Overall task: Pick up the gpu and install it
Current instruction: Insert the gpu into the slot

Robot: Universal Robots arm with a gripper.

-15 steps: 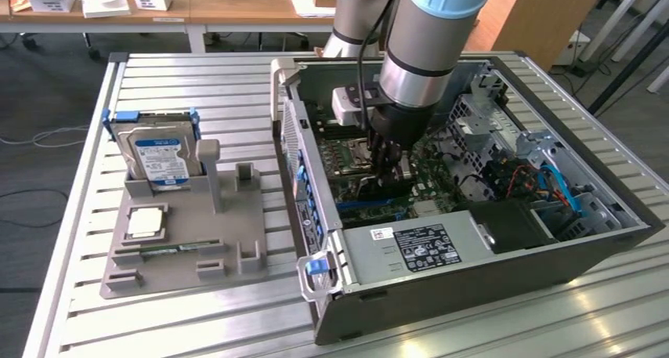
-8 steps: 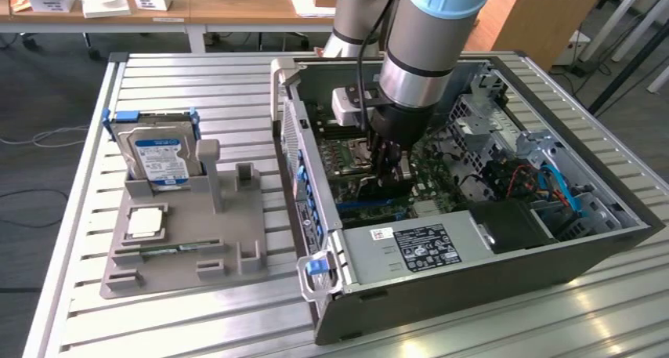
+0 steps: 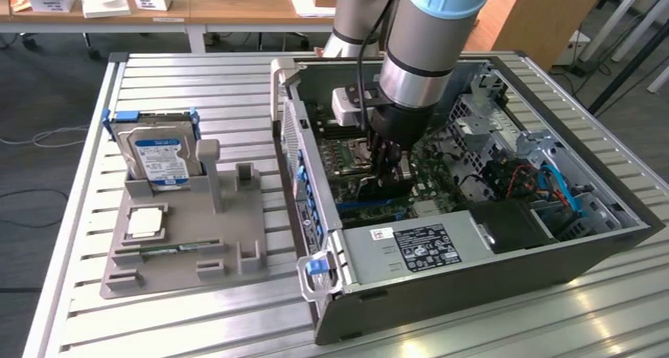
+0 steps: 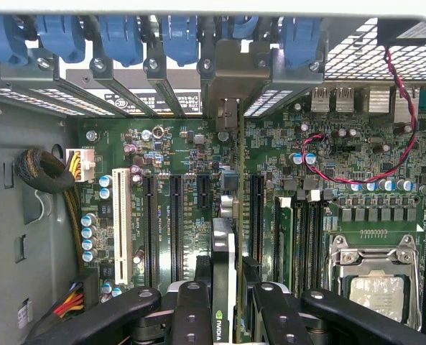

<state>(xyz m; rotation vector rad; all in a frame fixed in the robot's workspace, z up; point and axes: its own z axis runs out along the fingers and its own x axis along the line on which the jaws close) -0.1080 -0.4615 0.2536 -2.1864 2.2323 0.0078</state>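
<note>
The open computer case (image 3: 471, 283) lies on the table, and my gripper (image 3: 391, 160) reaches down into it over the green motherboard (image 4: 342, 136). In the wrist view the gpu (image 4: 223, 237) appears edge-on, a thin dark card with a greyish metal edge. It stands upright over the black expansion slots. My gripper (image 4: 227, 305) is shut on it, one black finger (image 4: 191, 309) on each flat side. The card's far end reaches the metal bracket (image 4: 227, 75) at the case's rear slot openings. Whether the card's edge sits in a slot I cannot tell.
On the exterior view's left, a grey holder (image 3: 225, 256) carries a silver blue-labelled hard drive (image 3: 157, 156), a square chip (image 3: 143, 223) and a narrow green memory stick (image 3: 172, 249). Inside the case are blue latches (image 4: 119, 36), a white slot (image 4: 121, 226), red-black wires (image 4: 356, 176) and a processor socket (image 4: 374, 287).
</note>
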